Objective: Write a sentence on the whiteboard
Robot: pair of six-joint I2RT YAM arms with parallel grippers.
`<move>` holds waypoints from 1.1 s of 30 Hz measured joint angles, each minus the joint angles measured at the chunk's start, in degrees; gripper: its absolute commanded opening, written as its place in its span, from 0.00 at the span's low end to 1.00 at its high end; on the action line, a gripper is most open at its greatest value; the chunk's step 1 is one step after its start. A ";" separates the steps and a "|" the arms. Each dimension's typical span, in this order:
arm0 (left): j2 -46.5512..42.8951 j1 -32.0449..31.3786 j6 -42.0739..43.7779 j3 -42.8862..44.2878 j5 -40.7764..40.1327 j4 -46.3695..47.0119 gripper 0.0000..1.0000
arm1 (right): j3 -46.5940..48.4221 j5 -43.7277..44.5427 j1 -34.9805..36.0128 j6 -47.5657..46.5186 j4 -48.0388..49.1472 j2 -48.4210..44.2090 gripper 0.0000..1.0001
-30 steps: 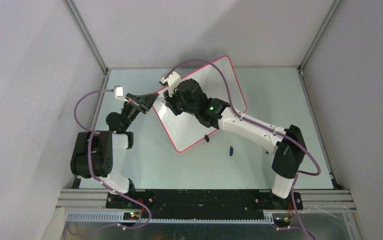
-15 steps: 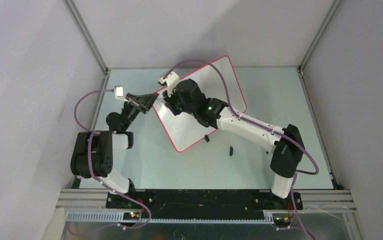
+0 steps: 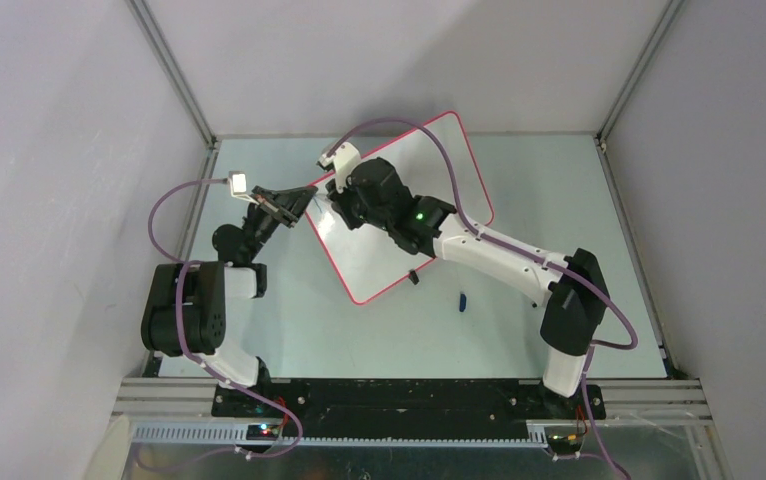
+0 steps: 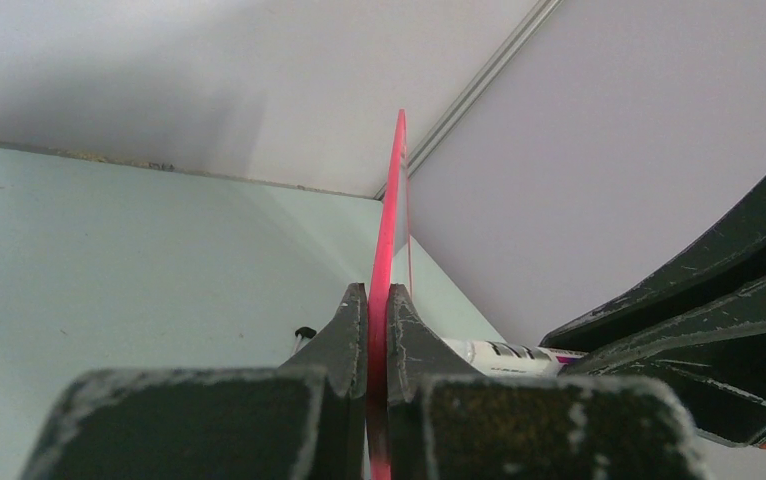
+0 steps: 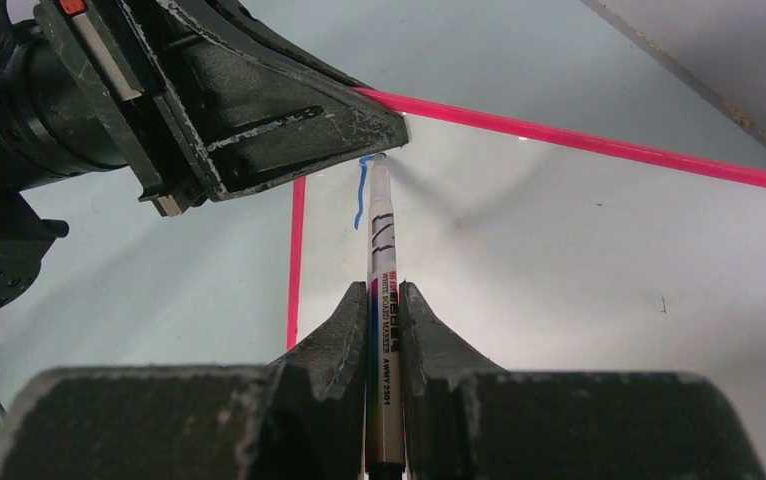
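Left gripper (image 4: 378, 300): shut tight on the whiteboard (image 3: 364, 262) rim, near its corner.
Right gripper (image 5: 386, 292): squeezing a marker (image 5: 378, 225).
Marker tip: on the whiteboard, beside a short blue line (image 5: 361, 195).
Whiteboard: mid table (image 3: 559, 200).

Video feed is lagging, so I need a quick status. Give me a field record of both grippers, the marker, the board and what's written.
left gripper: shut on the red rim of the whiteboard
right gripper: shut on the marker, barrel between the fingers
marker tip: on the whiteboard, close beside the left gripper
whiteboard: on the table, turned at an angle to its edges
sentence: only one short blue stroke; no letters readable
loose item: small blue object on the table, apart from the board
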 measured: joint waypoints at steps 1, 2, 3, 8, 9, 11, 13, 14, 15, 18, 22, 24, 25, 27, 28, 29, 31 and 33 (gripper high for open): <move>0.00 0.00 0.02 0.00 -0.02 0.00 0.01 | 0.00 0.02 -0.04 0.00 0.00 0.00 0.00; 0.00 0.00 0.13 0.00 -0.02 0.00 0.01 | 0.00 0.02 -0.15 0.02 0.00 0.00 0.00; 0.00 0.00 0.17 0.00 -0.02 -0.02 0.01 | 0.00 0.02 -0.22 0.04 0.00 0.00 0.00; 0.00 0.00 0.26 0.00 -0.07 -0.04 0.01 | 0.00 0.00 -0.68 0.20 0.00 -0.02 0.00; 0.00 0.00 0.26 0.00 -0.07 -0.04 0.01 | -0.02 0.00 -0.76 0.20 0.02 -0.02 0.00; 0.00 0.00 0.26 0.00 -0.07 -0.04 0.01 | -0.07 0.02 -0.90 0.20 0.00 -0.09 0.00; 0.00 0.00 0.26 0.00 -0.04 -0.04 0.01 | -0.39 0.04 -1.01 0.20 0.04 -0.28 0.00; 0.00 0.00 0.26 0.00 -0.04 -0.04 0.01 | -0.61 0.09 -1.07 0.20 0.04 -0.46 0.00; 0.00 0.00 0.26 0.00 -0.04 -0.04 0.01 | -0.87 0.20 -1.16 0.20 0.00 -0.61 0.00; 0.00 -0.02 0.26 0.00 -0.04 -0.04 0.01 | -1.49 0.48 -1.44 0.20 -0.17 -1.11 0.00; 0.00 -0.02 0.26 0.00 -0.04 -0.02 0.01 | -1.64 0.50 -1.81 0.20 -0.94 -1.42 0.00; 0.00 -0.02 0.26 0.00 -0.04 -0.02 0.01 | -1.64 0.48 -1.97 0.17 -1.40 -1.55 0.00; 0.00 -0.02 0.26 0.00 -0.04 -0.02 0.01 | -1.64 0.44 -2.03 0.17 -1.66 -1.62 0.00; 0.00 -0.04 0.26 0.00 -0.04 -0.02 0.01 | -1.64 0.33 -2.19 0.15 -2.23 -1.68 0.00; 0.00 -0.04 0.26 0.00 -0.04 -0.02 0.01 | -1.64 0.15 -2.25 0.15 -2.54 -1.70 0.00; 0.00 -0.04 0.26 0.00 -0.04 -0.02 0.01 | -1.64 -0.02 -2.27 0.13 -2.75 -1.73 0.00; 0.00 -0.04 0.26 0.00 -0.04 -0.02 0.01 | -1.64 -0.44 -2.29 0.09 -3.39 -1.77 0.00; 0.00 -0.04 0.26 0.00 -0.04 -0.02 0.01 | -1.64 -1.14 -2.29 -0.04 -4.37 -1.81 0.00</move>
